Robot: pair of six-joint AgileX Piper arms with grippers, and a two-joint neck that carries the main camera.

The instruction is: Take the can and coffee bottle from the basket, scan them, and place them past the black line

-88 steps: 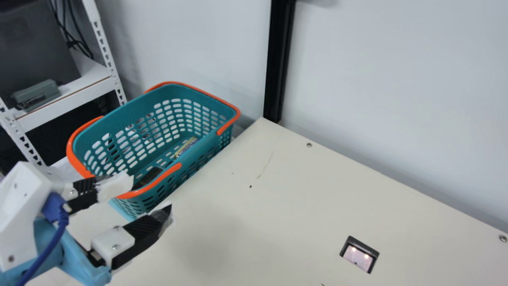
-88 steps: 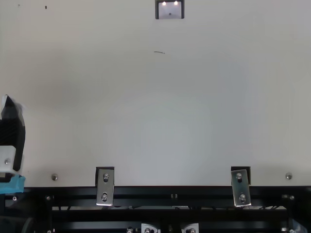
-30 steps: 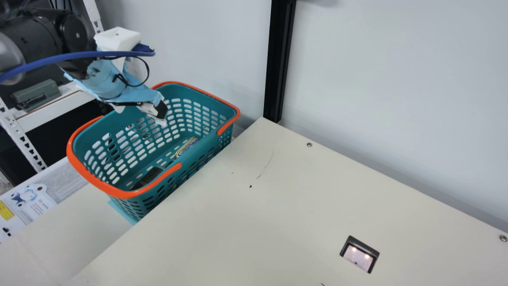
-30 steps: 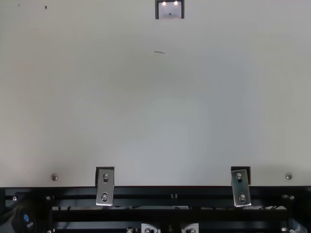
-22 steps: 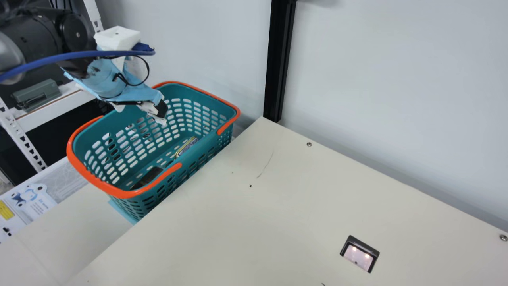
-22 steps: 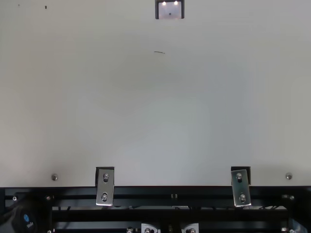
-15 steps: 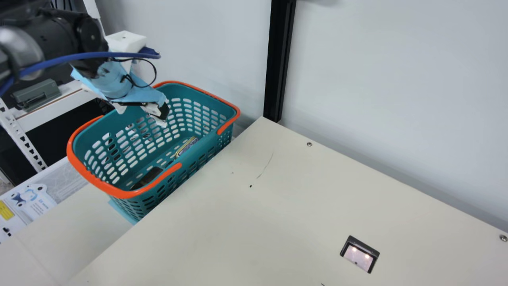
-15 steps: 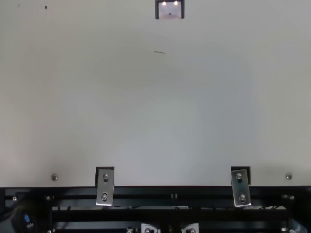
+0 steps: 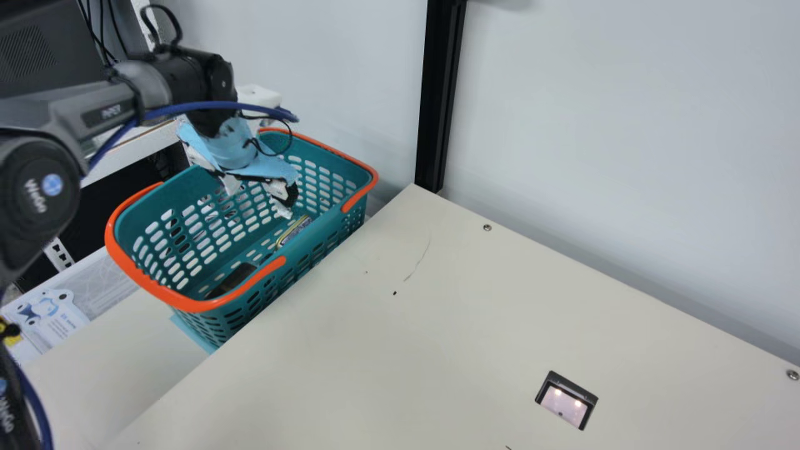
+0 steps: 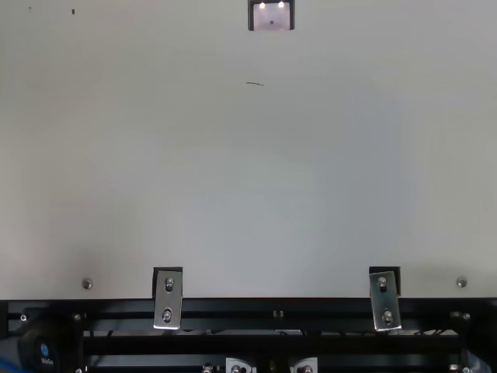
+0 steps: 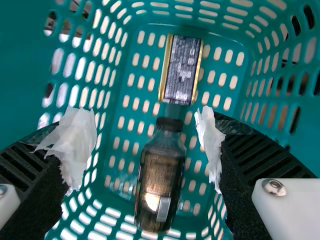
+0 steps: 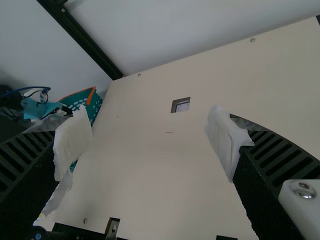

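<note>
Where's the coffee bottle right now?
In the left wrist view, the coffee bottle lies on the floor of the teal basket, its black cap pointing at the can, between the left gripper's open fingers.

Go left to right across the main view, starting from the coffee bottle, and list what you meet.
Coffee bottle → can → black post → near-post screw → scanner → far-right screw

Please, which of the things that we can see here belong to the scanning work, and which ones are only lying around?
For the work:
can
bottle
basket
scanner
table
left pincer
perhaps right pincer

Only around:
shelf
dark box
printed sheet
</note>
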